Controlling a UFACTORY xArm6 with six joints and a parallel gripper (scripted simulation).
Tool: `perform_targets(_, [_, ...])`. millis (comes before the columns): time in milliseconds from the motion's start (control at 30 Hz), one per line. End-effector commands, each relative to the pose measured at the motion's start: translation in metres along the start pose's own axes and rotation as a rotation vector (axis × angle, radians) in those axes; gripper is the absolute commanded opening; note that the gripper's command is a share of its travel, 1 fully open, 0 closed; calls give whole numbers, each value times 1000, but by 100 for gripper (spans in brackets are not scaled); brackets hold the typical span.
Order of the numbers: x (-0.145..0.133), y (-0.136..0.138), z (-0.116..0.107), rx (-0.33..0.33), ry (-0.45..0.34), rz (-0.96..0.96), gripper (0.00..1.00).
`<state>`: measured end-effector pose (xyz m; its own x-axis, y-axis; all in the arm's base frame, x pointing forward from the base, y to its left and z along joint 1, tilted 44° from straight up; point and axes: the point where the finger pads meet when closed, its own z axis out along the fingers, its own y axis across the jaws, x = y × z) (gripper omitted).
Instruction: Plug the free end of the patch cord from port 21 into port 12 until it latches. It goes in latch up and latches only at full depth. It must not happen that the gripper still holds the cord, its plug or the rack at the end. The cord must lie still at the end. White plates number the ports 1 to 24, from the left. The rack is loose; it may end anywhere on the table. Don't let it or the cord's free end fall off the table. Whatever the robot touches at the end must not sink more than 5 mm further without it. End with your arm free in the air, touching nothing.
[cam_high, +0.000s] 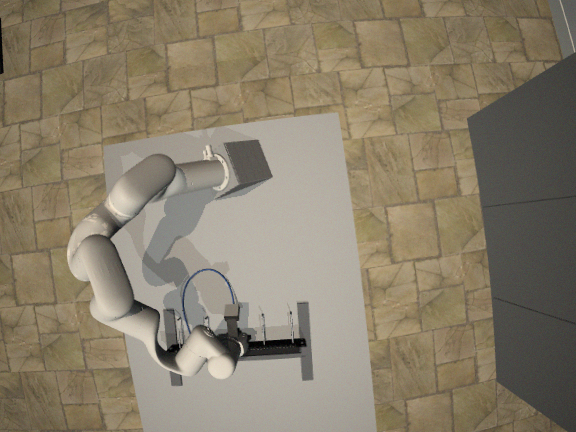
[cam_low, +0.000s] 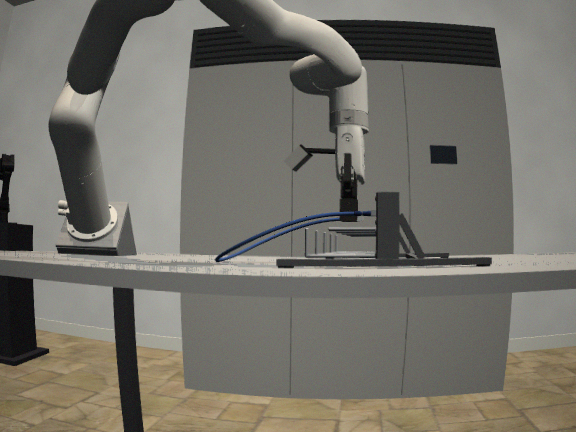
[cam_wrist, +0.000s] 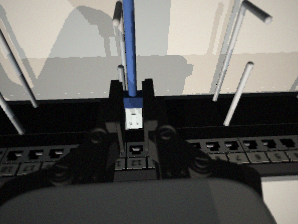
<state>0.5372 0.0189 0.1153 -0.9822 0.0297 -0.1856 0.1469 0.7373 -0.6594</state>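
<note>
One plug, lined up near port 12

Our tool (cam_high: 239, 345) (cam_low: 348, 220) (cam_wrist: 133, 95) is clenched on the plug (cam_wrist: 133, 112), its clear nose pointing at the rack (cam_high: 275, 346) (cam_low: 388, 225) (cam_wrist: 50, 117). In the wrist view the plug sits above the plate marked 12 (cam_wrist: 135, 162), apart from port 12 (cam_wrist: 136, 149) (its depth against the opening we cannot tell from here). The cord (cam_high: 207, 270) (cam_low: 280, 227) (cam_wrist: 130, 45) loops back over the worktop (cam_high: 300, 210) (cam_low: 165, 267) to its other end.

The step in hand, as we judge it, is the final alignment before insertion. We should match height first, keep the nose square to the panel and confirm the latch is up, then push straight and slowly. The rack is loose, so it may slide before the latch catches; we would follow it with steady pressure, watch the worktop's edge, and let go only at full depth.
</note>
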Motion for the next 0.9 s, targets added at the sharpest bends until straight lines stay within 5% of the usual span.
perform_targets(0, [-1, 0, -2, -2, -3, 1, 0])
perform_targets(867, [-15, 0, -2, -2, -5, 1, 0])
